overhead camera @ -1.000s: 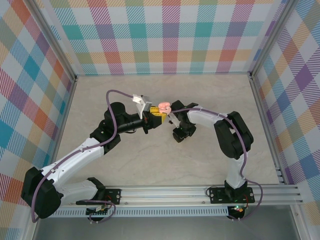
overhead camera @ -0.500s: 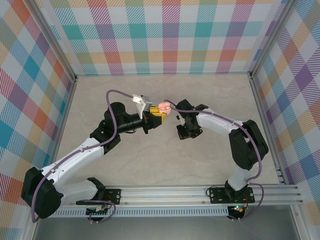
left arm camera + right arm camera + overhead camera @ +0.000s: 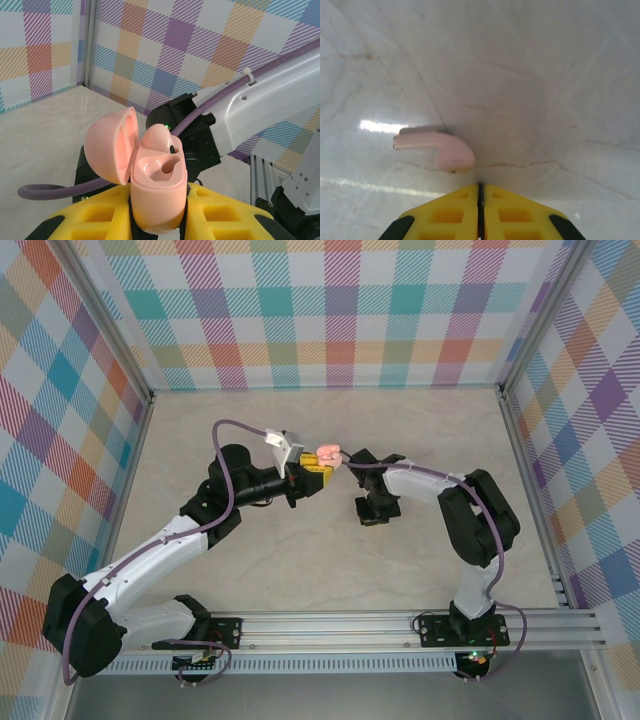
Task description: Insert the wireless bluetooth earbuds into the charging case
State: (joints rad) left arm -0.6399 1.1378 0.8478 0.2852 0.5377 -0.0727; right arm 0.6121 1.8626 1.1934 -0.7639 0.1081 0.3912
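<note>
Second-bud pickup, I'd say: left pincer (image 3: 312, 472) clamps the open charging case (image 3: 157, 192) (one bud (image 3: 159, 137) seated), right pincer (image 3: 480, 192) is pressed together empty by the pink earbud (image 3: 442, 150) on the counter (image 3: 545, 75) near the case, so it should open and straddle it.

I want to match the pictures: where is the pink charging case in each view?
Top external: the pink charging case is at centre, in the left pincer.
Left wrist: lower centre, lid open, between yellow fingers.
Right wrist: the table, with a loose pink earbud before the shut right pincer.
Shared landmark: the table.
</note>
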